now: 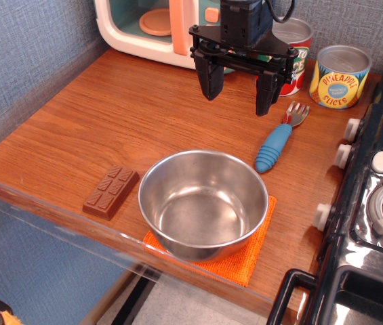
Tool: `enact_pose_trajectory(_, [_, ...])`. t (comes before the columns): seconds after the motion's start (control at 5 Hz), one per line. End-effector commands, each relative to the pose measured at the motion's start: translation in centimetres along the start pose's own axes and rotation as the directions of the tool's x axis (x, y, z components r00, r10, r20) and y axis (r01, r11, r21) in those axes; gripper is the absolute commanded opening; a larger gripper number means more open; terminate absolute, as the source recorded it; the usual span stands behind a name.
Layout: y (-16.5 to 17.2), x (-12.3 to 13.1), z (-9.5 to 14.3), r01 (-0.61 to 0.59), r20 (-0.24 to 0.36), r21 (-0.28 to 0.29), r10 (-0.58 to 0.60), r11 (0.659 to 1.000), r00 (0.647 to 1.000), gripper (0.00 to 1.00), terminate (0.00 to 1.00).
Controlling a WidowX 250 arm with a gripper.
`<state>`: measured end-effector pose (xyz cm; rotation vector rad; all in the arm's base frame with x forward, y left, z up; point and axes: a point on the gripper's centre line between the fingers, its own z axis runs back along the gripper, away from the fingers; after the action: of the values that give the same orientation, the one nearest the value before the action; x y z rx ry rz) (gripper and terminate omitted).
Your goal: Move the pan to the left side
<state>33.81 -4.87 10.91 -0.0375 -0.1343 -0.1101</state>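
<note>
Observation.image view: the pan point(203, 203) sits empty on the orange cloth point(240, 261) near the front edge of the wooden counter point(130, 115).

Its shiny steel bowl holds nothing, and the cloth shows only along its front and right side. A brown chocolate bar point(112, 191) lies just beside it on the left, apart from it. The gripper point(237, 87) hangs above the counter behind the pan, its two black fingers spread apart and clasping nothing. A blue-handled fork point(280, 139) lies to the right of the gripper. Two tin cans stand at the back: a pineapple slices can point(339, 76), lid closed, and a red-labelled can point(294, 61) partly hidden by the arm. A toy microwave point(157, 27) holds an orange plate point(155, 22). A stove point(374, 203) borders the right.
</note>
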Motion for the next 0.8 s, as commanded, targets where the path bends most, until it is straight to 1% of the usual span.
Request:
enact_pose_trajectory(0.0, [0.0, 0.0, 0.0, 0.0, 0.0, 0.0, 0.0, 1.0, 1.0, 1.0, 0.0])
enact_pose_trajectory(0.2, [1.2, -3.2, 0.1, 0.003, -0.008, 0.025, -0.003, 1.0, 1.0, 1.0, 0.0])
enact_pose_trajectory(0.6, [3.6, -8.9, 1.2, -0.013, -0.016, 0.034, 0.013, 0.999, 1.0, 1.0, 0.0])
